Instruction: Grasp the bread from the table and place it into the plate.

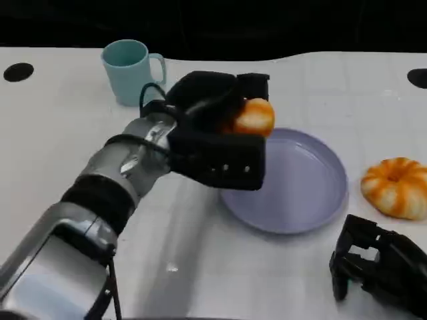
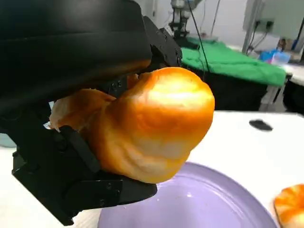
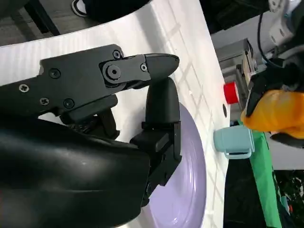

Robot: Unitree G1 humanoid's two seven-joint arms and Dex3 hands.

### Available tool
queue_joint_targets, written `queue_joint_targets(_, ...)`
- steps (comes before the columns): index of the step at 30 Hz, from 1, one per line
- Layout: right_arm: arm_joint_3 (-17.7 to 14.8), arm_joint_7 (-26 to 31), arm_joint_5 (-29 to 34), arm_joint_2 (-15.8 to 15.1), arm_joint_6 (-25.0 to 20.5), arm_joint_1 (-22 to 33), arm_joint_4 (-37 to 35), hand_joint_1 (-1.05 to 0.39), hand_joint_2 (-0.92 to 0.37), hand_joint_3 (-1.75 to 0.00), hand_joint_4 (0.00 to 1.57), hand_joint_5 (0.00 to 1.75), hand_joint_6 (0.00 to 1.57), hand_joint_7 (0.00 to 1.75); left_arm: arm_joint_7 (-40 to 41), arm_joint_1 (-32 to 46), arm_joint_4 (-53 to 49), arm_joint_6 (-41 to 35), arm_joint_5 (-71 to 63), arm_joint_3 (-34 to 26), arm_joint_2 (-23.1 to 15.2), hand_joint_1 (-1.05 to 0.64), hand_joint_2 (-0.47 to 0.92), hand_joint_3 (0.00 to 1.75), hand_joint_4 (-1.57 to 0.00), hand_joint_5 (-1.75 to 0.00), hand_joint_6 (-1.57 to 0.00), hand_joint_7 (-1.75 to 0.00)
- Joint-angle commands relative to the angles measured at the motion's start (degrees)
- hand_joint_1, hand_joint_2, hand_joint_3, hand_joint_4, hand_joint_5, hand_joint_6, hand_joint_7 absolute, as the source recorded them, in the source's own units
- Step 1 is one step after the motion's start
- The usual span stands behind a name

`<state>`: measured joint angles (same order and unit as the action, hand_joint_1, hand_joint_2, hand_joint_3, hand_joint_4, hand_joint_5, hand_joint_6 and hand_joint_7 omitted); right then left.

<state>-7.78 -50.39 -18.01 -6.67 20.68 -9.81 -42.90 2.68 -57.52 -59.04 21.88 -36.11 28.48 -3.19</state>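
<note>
One golden bread roll [image 1: 254, 117] sits clamped in the left hand [image 1: 217, 137] above the round lilac plate [image 1: 313, 193]; the right hand [image 1: 383, 263] rests with fingers together.

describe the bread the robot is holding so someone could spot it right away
Start at the purple plate mid-table. Over its left rim, the left robot hand grips the bread, a golden-orange roll with a pale patch. Unlike the ridged, pumpkin-shaped bread lying right of the plate, it is off the table.

left hand [image 1: 220, 140] raised, fingers closed in a grip; right hand [image 1: 380, 263] low, fingers curled, holding nothing.
</note>
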Motion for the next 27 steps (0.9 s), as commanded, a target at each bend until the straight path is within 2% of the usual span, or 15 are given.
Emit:
queue_joint_targets(1,0.3,0.6,0.2,-0.2,-0.2,1.5,1.3,-0.58,-0.92,-0.22,0.72,1.75,0.62,1.65,-3.4,-3.8,-2.4,-2.5,-0.8,1.4,2.0,-0.20,0.52,1.05,-0.85,-1.75,-0.68,-1.75)
queue_joint_targets(5,0.5,1.0,0.5,-0.2,-0.2,1.8,1.8,-0.59,-0.92,-0.22,0.72,1.75,0.61,1.66,-3.8,-4.3,-2.9,-2.9,-0.8,1.6,2.3,-0.18,0.49,1.05,-0.86,-1.75,-0.69,-1.75)
queue_joint_targets(9,1.0,1.3,0.3,0.0,-1.4,2.7,3.9,-0.58,-0.92,-0.23,0.71,1.75,0.60,1.67,-7.6,-5.8,-5.6,-4.7,-1.0,3.0,4.8,-0.22,0.51,1.07,-0.81,-1.75,-0.70,-1.75)
queue_joint_targets(11,1.1,1.3,0.3,0.0,-1.2,2.9,4.1,-0.57,-0.92,-0.24,0.72,1.75,0.60,1.67,-8.4,-6.1,-6.1,-5.5,-0.9,3.1,5.4,-0.25,0.58,0.93,-0.76,-1.70,-0.72,-1.48)
queue_joint_targets(12,1.3,1.5,0.4,-0.1,-1.3,2.9,4.3,-0.57,-0.92,-0.24,0.72,1.75,0.60,1.67,-8.6,-6.3,-6.5,-5.9,-1.1,3.3,5.8,-0.25,0.60,0.90,-0.75,-1.69,-0.72,-1.42)
queue_joint_targets(16,1.6,2.1,0.4,-0.1,-1.5,3.2,4.8,-0.58,-0.92,-0.24,0.72,1.75,0.59,1.68,-8.2,-6.3,-7.6,-6.5,-1.3,3.9,6.8,-0.28,0.65,0.82,-0.74,-1.74,-0.66,-1.37)
queue_joint_targets(17,1.7,2.2,0.4,-0.1,-1.4,3.3,4.9,-0.58,-0.92,-0.24,0.72,1.75,0.59,1.68,-7.7,-6.1,-8.1,-6.4,-1.4,4.1,7.1,-0.30,0.71,0.75,-0.73,-1.73,-0.67,-1.35)
queue_joint_targets(18,1.7,2.1,0.2,0.0,-1.6,3.3,5.0,-0.59,-0.92,-0.24,0.72,1.75,0.59,1.68,-7.0,-5.8,-8.7,-6.1,-1.4,4.2,7.3,-0.31,0.75,0.70,-0.74,-1.74,-0.67,-1.41)
queue_joint_targets(20,1.7,1.9,-0.1,0.2,-1.9,3.4,5.0,-0.58,-0.92,-0.24,0.72,1.75,0.59,1.68,-5.8,-5.4,-9.5,-5.4,-1.6,4.6,7.5,-0.32,0.79,0.65,-0.84,-1.74,-0.67,-1.67)
queue_joint_targets(22,1.7,2.3,0.0,0.2,-2.1,3.4,5.2,-0.59,-0.92,-0.23,0.73,1.75,0.60,1.68,-5.3,-5.4,-10.1,-5.0,-2.2,5.4,7.6,-0.32,0.79,0.65,-0.89,-1.75,-0.70,-1.73)
queue_joint_targets(24,1.8,2.6,0.3,0.1,-2.0,3.5,5.3,-0.60,-0.92,-0.23,0.73,1.75,0.60,1.67,-6.0,-5.5,-10.8,-4.6,-2.6,5.9,7.5,-0.29,0.71,0.77,-0.90,-1.75,-0.72,-1.74)
queue_joint_targets(25,1.8,2.7,0.4,0.1,-1.8,3.6,5.3,-0.60,-0.92,-0.22,0.73,1.75,0.61,1.67,-6.6,-5.6,-11.0,-4.5,-2.5,5.9,7.5,-0.32,0.69,0.69,-0.84,-1.75,-0.74,-1.41)
queue_joint_targets(26,1.8,2.6,0.5,0.0,-1.8,3.6,5.4,-0.60,-0.92,-0.23,0.73,1.75,0.61,1.67,-7.4,-5.6,-11.2,-4.2,-2.2,5.8,7.4,-0.34,0.70,0.59,-0.80,-1.75,-0.79,-1.16)
queue_joint_targets(27,1.9,2.6,0.4,0.0,-2.0,3.7,5.5,-0.60,-0.92,-0.23,0.72,1.75,0.60,1.66,-8.5,-5.6,-11.3,-4.3,-1.9,5.7,7.4,-0.39,0.80,0.39,-0.71,-1.53,-0.78,-0.75)
